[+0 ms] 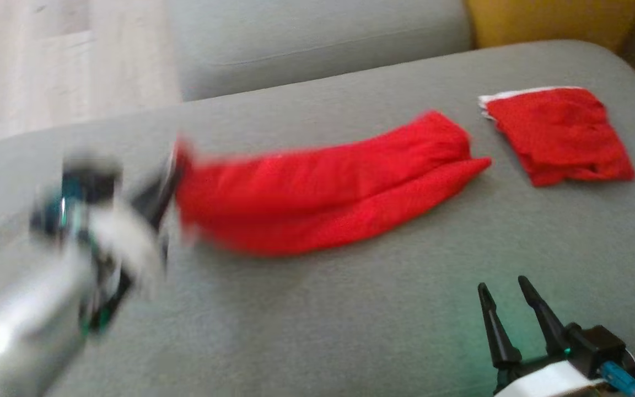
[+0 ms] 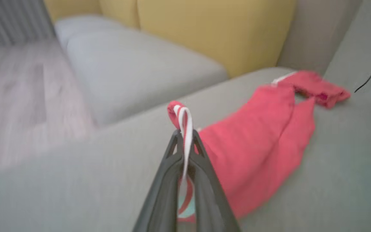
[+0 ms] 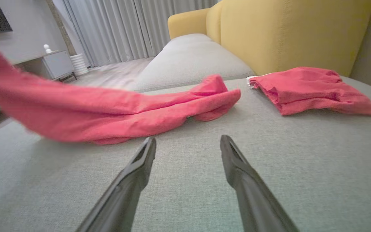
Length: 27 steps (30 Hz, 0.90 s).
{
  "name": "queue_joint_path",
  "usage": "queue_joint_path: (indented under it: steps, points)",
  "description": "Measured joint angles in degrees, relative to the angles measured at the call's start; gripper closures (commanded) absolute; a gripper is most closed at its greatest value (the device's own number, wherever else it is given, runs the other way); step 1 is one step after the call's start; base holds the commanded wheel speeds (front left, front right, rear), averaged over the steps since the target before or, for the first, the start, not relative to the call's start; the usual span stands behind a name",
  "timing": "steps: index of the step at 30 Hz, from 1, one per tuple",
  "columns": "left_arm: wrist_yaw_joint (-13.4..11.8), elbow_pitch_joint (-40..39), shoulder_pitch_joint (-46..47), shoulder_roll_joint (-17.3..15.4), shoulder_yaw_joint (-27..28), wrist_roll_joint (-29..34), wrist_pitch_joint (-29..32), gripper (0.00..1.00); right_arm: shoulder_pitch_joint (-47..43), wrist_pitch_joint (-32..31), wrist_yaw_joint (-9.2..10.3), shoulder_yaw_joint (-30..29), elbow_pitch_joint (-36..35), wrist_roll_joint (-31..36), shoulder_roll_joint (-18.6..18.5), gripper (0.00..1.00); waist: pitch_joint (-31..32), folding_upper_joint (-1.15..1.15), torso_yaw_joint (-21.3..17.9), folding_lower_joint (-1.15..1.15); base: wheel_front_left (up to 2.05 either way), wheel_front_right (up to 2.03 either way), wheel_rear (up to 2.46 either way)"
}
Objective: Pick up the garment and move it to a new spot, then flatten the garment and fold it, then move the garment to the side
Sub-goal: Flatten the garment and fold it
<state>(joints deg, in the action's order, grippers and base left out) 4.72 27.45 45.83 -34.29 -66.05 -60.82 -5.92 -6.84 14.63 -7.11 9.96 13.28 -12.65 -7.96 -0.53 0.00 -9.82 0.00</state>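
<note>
The garment (image 1: 323,187) is a long red mesh bundle stretched across the grey sofa cushion (image 1: 350,309). My left gripper (image 1: 171,171), blurred at the left, is shut on its left end, and the cloth trails away to the right. In the left wrist view the gripper (image 2: 185,135) pinches a red-and-white striped edge of the garment (image 2: 256,138). My right gripper (image 1: 502,292) stands open at the lower right, clear of the cloth. The right wrist view shows my open right gripper (image 3: 188,141) just short of the garment (image 3: 108,112).
A second red cloth bundle (image 1: 560,135) lies folded at the right of the cushion, also in the right wrist view (image 3: 308,90). Yellow sofa backrests (image 3: 285,32) stand behind. Another grey cushion (image 1: 317,44) lies beyond, with floor (image 1: 64,66) to the left.
</note>
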Motion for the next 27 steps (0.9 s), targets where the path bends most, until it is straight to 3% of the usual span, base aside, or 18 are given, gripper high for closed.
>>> queue_joint_path:
  steps: [6, 7, 8, 9, 10, 16, 20, 21, 22, 23, 27]
  points:
    - [-7.56, -8.89, -20.53, -6.6, -0.62, -6.16, -5.16, 1.0, -1.36, 0.0, 0.0, -1.22, -0.13, 0.04, 0.05, 0.0, -0.54, 0.0, 4.9, 0.0, 0.0, 0.0, 0.0]
    - [-8.58, -10.33, -22.26, -7.36, -0.54, -6.76, -5.63, 0.94, -1.44, 0.0, 0.0, -1.3, -0.14, 0.04, 0.05, 0.0, -0.55, 0.0, 5.52, 0.0, 0.0, 0.0, 0.0]
    - [-9.5, -11.72, -23.53, -8.04, -0.34, -7.39, -5.97, 0.65, -1.54, 0.0, 0.0, -1.43, -0.15, 0.04, 0.05, 0.0, -0.54, 0.0, 6.08, 0.0, 0.0, 0.0, 0.0]
    - [-10.22, -13.07, -24.38, -8.69, -0.12, -7.83, -6.35, 0.23, -1.7, 0.0, 0.0, -1.49, -0.16, 0.04, 0.05, 0.0, -0.53, 0.0, 6.62, 0.0, 0.0, 0.0, 0.0]
    - [-10.79, -14.16, -24.92, -9.2, 0.56, -7.89, -6.71, 0.0, -1.92, 0.0, 0.0, -1.46, -0.16, 0.04, 0.03, 0.0, -0.51, 0.0, 7.12, 0.0, 0.0, 0.0, 0.0]
    - [-14.96, -19.28, -25.09, -11.24, 4.78, -8.16, -7.84, 0.0, -2.07, 0.0, 0.0, -0.96, -0.14, 0.04, -0.11, 0.0, -0.13, 0.0, 8.62, 0.0, 0.0, 0.0, 0.0]
    - [-19.3, -22.91, -25.15, -11.21, 8.1, -4.59, -8.29, 0.0, -0.96, 0.0, 0.0, -0.86, 0.38, -0.04, -0.83, 0.0, -0.64, 0.0, 9.38, 0.01, 0.0, 0.0, 0.0]
    - [-19.3, -22.91, -25.15, -11.21, 8.1, -4.59, -8.29, 0.0, -0.96, 0.0, 0.0, -0.86, 0.38, -0.04, -0.83, 0.0, -0.64, 0.0, 9.38, 0.01, 0.0, 0.0, 0.0]
    - [-22.99, -25.24, -25.4, -9.66, 13.79, -0.24, -8.35, 0.0, 0.65, 0.0, 0.0, -1.03, 0.66, -0.77, -1.52, 0.0, -0.94, 0.0, 10.05, 0.0, 0.0, 0.0, 0.0]
    - [-24.7, -26.71, -25.71, -8.57, 16.56, 2.67, -8.37, 0.0, 1.8, 0.0, 0.0, -1.09, 0.98, -1.1, -1.9, 0.0, -1.09, 0.0, 10.47, 0.01, 0.0, 0.0, 0.0]
    - [-28.87, -31.92, -31.79, -2.19, 23.31, 12.02, -8.55, 0.0, 7.06, 0.0, 0.0, -1.31, 3.88, -3.2, -3.43, 0.0, -1.71, 0.0, 12.76, 0.01, 0.0, 0.0, 0.0]
